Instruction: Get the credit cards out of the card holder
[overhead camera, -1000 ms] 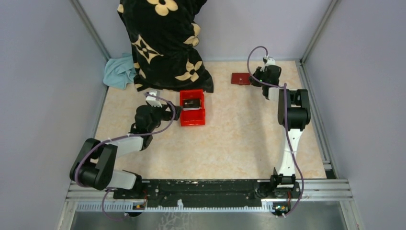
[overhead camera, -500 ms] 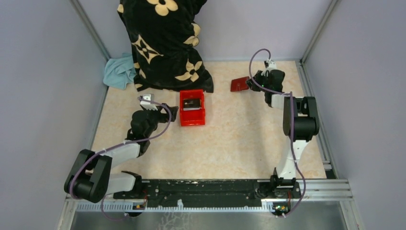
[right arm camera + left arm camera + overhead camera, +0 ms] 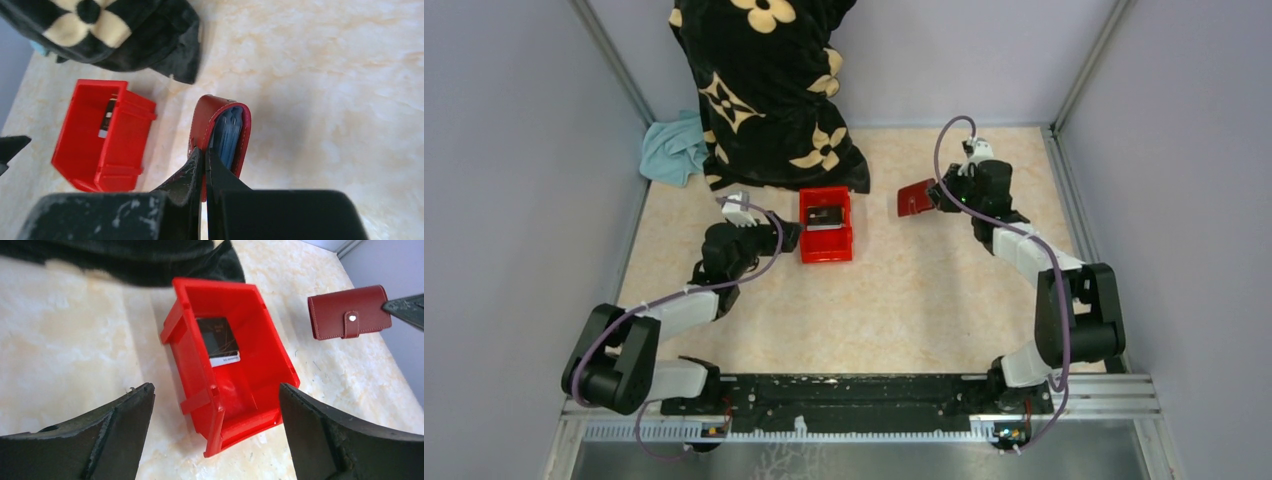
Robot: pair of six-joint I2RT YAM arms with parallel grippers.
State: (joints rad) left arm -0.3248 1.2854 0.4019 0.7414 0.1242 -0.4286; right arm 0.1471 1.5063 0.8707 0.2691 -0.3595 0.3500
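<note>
Marbled desk [image 3: 924,300]: right tool [image 3: 204,155] pinched shut on the holder [image 3: 202,120], held on edge right of the box [image 3: 186,347], cards [image 3: 229,135] inside. Left tool [image 3: 786,235] gapes wide, empty.

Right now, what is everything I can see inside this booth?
card holder: one, dark red, right of the red box, pinched by the right tool
credit cards: count unclear, blue-grey, edges showing inside the card holder
red box: one, bright red, mid-table, open top
dark card: one, dark with a white strip, lying in the red box
blanket: one, black with cream flowers, far left
cloth: one, pale blue, beside the blanket
table: one, beige marbled
left tool: one, black, open, beside the red box
right tool: one, black, shut on the card holder
</note>
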